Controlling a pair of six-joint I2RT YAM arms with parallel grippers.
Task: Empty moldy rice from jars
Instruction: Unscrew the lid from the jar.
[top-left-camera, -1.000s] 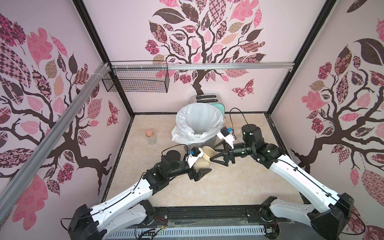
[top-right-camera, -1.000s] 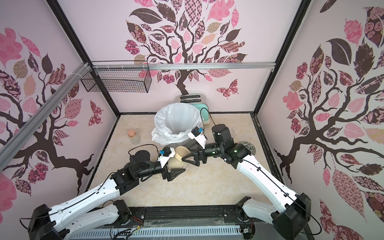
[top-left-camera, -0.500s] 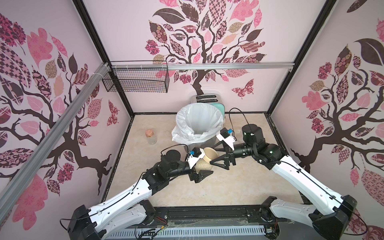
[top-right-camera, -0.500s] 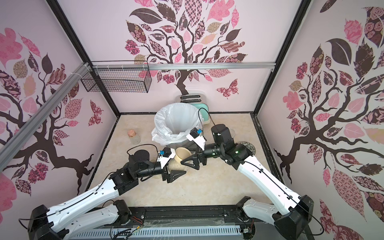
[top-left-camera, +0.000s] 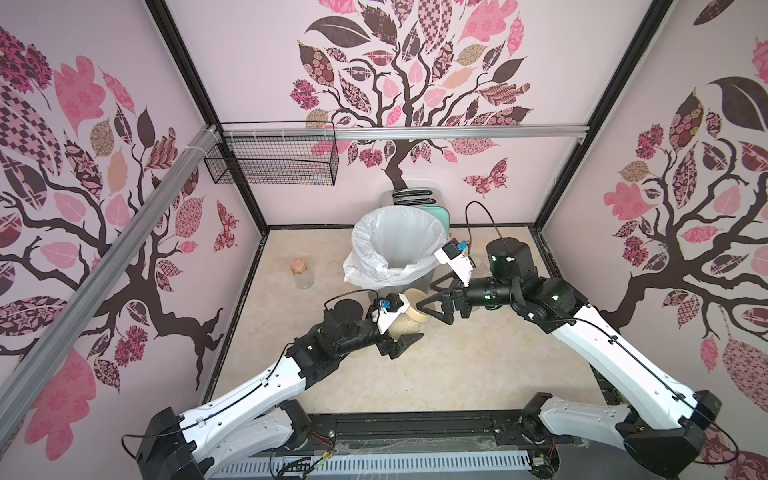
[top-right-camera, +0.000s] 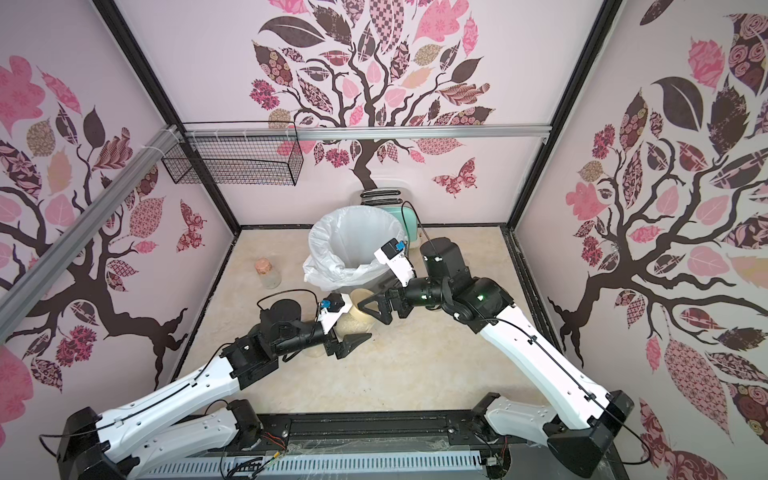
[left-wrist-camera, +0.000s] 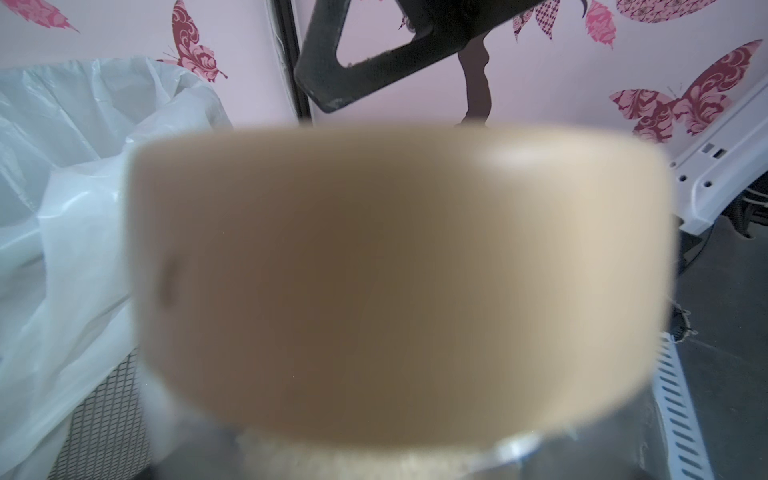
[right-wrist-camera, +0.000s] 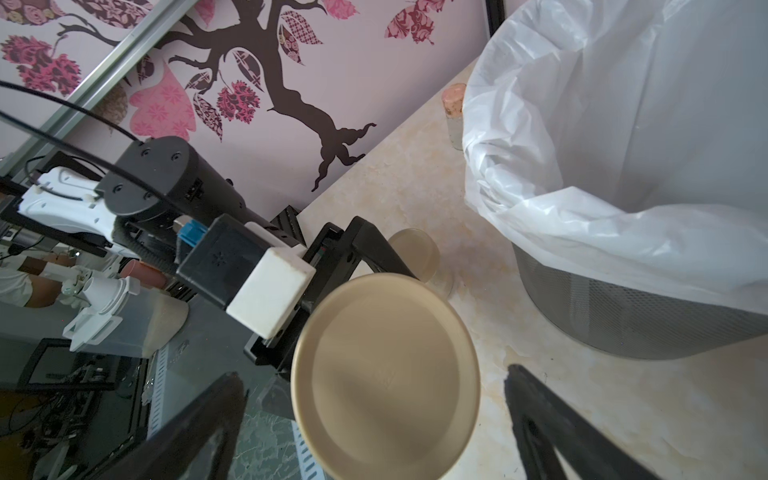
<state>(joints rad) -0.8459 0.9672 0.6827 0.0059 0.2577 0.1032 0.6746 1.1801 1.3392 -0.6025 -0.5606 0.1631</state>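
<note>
My left gripper (top-left-camera: 400, 334) is shut on a clear glass jar (top-left-camera: 404, 325), held tilted above the table with its beige lid (top-left-camera: 418, 316) facing the right arm. Pale moldy rice (top-right-camera: 348, 327) shows through the glass. In the left wrist view the lid (left-wrist-camera: 399, 274) fills the frame, with rice (left-wrist-camera: 332, 461) below it and the fingers hidden. My right gripper (right-wrist-camera: 374, 374) is open, with one dark finger on each side of the lid (right-wrist-camera: 386, 374), apart from its rim. A second jar (right-wrist-camera: 415, 251) stands on the table by the bin.
A mesh bin lined with a white bag (top-left-camera: 399, 245) stands just behind both grippers. A cork-stoppered flask (top-left-camera: 302, 274) sits at the left of the table. A wire basket (top-left-camera: 270, 164) hangs on the back wall, and a teal object (top-left-camera: 441, 216) stands behind the bin.
The right gripper has opened wider and risen a little, so its fingers now flank the lid. The left arm has barely moved.
</note>
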